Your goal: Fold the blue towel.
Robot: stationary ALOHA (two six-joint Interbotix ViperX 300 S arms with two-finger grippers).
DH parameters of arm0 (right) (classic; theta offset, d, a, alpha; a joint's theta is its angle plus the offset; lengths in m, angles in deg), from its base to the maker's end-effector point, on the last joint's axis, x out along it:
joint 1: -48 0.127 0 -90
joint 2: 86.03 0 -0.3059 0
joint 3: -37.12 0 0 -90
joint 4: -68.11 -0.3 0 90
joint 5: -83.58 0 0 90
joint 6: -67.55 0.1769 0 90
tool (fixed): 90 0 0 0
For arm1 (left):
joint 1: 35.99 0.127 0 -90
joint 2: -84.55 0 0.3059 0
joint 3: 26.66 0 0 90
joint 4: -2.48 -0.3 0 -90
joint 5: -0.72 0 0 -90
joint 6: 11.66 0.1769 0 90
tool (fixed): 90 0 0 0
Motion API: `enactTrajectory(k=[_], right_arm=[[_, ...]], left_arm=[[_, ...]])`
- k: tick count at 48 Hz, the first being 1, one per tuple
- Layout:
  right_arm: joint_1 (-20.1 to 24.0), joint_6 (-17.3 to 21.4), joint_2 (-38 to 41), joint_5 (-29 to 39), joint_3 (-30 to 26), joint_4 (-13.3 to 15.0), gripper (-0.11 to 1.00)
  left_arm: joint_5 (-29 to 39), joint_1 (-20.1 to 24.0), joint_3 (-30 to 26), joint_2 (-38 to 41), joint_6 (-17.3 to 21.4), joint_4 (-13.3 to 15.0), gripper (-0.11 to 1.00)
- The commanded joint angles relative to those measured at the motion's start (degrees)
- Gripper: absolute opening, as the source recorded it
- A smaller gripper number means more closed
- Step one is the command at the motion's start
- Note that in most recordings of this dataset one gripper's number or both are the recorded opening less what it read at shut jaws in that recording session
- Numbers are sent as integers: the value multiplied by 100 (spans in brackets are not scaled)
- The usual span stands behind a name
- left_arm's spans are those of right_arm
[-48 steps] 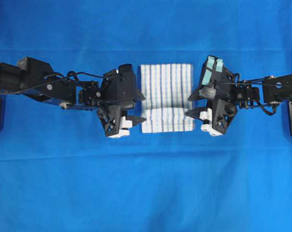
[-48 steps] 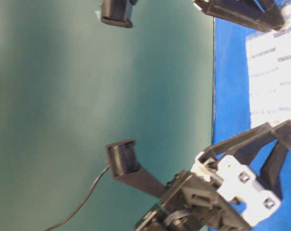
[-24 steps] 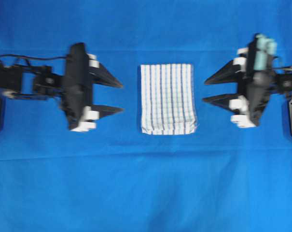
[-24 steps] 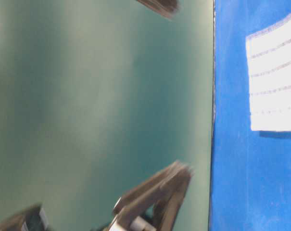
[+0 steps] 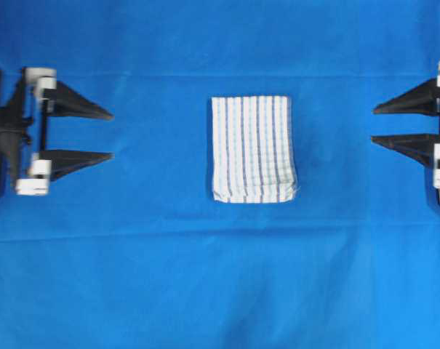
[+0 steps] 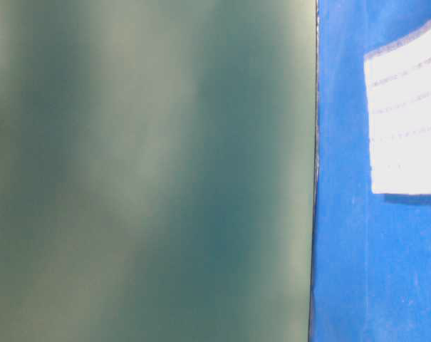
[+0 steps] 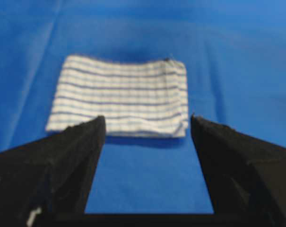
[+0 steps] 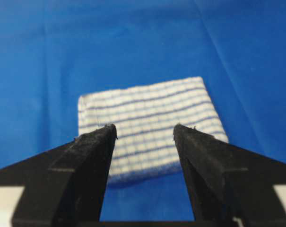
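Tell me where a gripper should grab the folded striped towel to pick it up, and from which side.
Probably the striped towel is best pinched at one of its straight side edges, coming in low from that side. The left gripper and right gripper each face such an edge with jaws open. The towel lies flat on the blue table cover, so only the stacked edge offers thickness.

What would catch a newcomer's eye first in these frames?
The blue towel, a white cloth with blue check stripes, lies folded into a compact rectangle at the middle of the solid-blue sheet, standing out sharply against it. The left gripper at the left edge of the overhead view and the right gripper at the right edge both point at it with jaws open and empty, well apart from the cloth.
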Motion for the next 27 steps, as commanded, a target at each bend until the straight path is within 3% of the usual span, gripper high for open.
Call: enactTrajectory(k=[1, 14, 27], right_arm=[[9, -9, -149, -105, 167, 26, 58], [-44, 9, -193, -853, 712, 44, 58], [-44, 26, -141, -905, 738, 35, 58]], left_arm=[[-62, -9, 193, -404, 9, -9, 66], [-44, -132, 1063, -1538, 9, -9, 66], [114, -132, 1371, -1934, 0, -18, 66]])
